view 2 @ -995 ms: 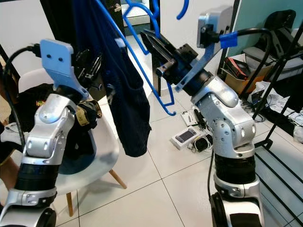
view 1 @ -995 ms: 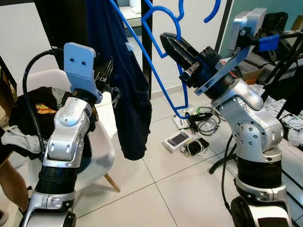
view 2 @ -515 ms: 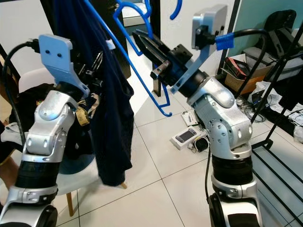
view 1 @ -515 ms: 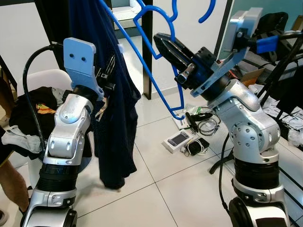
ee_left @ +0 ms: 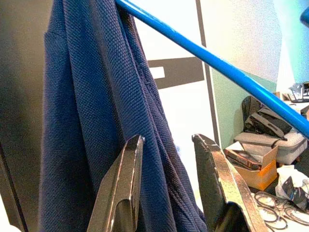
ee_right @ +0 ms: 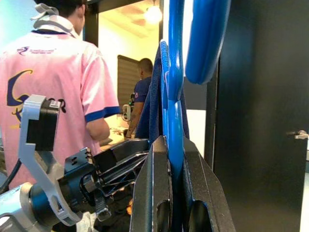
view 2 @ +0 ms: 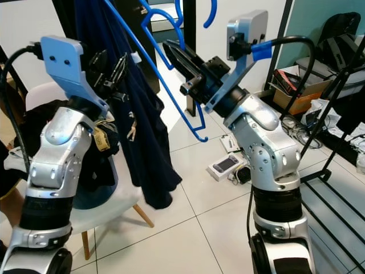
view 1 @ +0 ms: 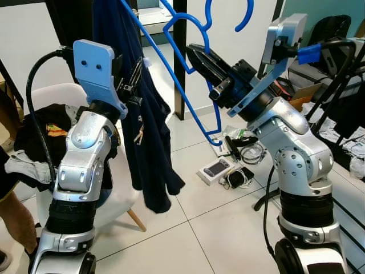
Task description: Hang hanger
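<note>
One blue hanger (view 1: 188,85) is seen, one dark blue garment (view 1: 145,142) draped on it, two pincers, left (view 1: 132,80) and right (view 1: 197,57), one white chair (view 1: 122,197), and two people in the right wrist view.

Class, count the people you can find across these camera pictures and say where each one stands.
2: a person in a pink shirt near the left gripper, and a person in a dark blue shirt farther back. Others may be hidden.
</note>
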`<state>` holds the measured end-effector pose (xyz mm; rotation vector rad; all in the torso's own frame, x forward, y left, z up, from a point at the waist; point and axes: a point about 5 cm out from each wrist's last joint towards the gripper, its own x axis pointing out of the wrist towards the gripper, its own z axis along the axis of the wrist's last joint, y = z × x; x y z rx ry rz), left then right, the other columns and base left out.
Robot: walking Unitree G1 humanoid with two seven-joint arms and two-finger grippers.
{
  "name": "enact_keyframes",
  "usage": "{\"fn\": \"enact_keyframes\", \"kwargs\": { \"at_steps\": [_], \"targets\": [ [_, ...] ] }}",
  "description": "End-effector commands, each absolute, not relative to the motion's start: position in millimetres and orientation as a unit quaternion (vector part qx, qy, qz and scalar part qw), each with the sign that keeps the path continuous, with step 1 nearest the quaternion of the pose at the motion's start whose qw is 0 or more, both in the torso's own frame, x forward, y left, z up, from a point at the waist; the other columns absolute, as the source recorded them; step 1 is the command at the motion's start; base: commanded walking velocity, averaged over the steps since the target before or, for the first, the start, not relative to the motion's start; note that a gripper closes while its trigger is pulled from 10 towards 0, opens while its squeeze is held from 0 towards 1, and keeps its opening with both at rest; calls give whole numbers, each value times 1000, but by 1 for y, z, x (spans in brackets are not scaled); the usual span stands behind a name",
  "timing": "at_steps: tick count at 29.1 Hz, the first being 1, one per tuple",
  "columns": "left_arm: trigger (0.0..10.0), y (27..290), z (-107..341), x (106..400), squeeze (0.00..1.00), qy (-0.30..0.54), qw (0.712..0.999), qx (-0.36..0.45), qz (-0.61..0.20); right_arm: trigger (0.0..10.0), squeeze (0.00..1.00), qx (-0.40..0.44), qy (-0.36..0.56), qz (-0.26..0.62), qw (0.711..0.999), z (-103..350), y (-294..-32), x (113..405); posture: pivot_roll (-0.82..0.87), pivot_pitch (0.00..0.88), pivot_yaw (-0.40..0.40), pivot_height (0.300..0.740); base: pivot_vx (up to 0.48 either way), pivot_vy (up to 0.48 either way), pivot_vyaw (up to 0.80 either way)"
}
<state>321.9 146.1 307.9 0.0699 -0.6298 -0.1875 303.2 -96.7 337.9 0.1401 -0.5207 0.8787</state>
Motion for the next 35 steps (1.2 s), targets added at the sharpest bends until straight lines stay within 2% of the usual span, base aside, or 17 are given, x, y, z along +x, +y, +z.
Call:
{"fn": "enact_keyframes", "kwargs": {
  "at_steps": [1, 13, 18, 26, 27, 29, 30, 34, 35],
  "targets": [
    [10000, 145, 308, 321, 0, -307, 946, 24, -96, 10000, 0, 70, -269, 422, 863, 347, -96, 301, 0, 5, 23, 740, 0, 0, 0],
    [10000, 143, 308, 323, 0, -303, 949, 52, -72, 10000, 0, 65, -270, 419, 865, 348, -96, 301, -2, 0, 24, 740, 0, 0, 0],
    [10000, 133, 306, 321, 0, -301, 949, 42, -84, 10000, 0, 63, -264, 407, 872, 347, -95, 306, 1, 0, 23, 740, 0, 0, 0],
    [10000, 135, 305, 322, 0, -299, 951, 48, -70, 10000, 0, 69, -270, 418, 865, 349, -94, 302, 0, 0, 25, 740, 0, 0, 0],
    [9137, 140, 304, 324, 0, -296, 952, 47, -58, 10000, 0, 72, -274, 424, 860, 350, -94, 300, -4, 0, 29, 740, 0, 0, 0],
    [9137, 146, 304, 326, 0, -293, 954, 47, -45, 10000, 0, 74, -280, 431, 854, 352, -94, 296, -4, 0, 29, 740, 0, 0, 0],
    [6667, 149, 304, 326, 0, -291, 955, 44, -35, 10000, 0, 74, -282, 433, 853, 352, -95, 295, -5, 0, 30, 740, 0, 0, 0],
    [6667, 155, 303, 328, 0, -288, 957, 43, -17, 10000, 0, 75, -285, 437, 850, 352, -96, 293, -7, 1, 32, 740, 0, 0, 0],
    [4471, 156, 302, 328, 0, -285, 958, 36, -18, 10000, 0, 74, -285, 439, 849, 353, -96, 293, -9, 1, 33, 740, 0, 0, 0]
  ]
}}
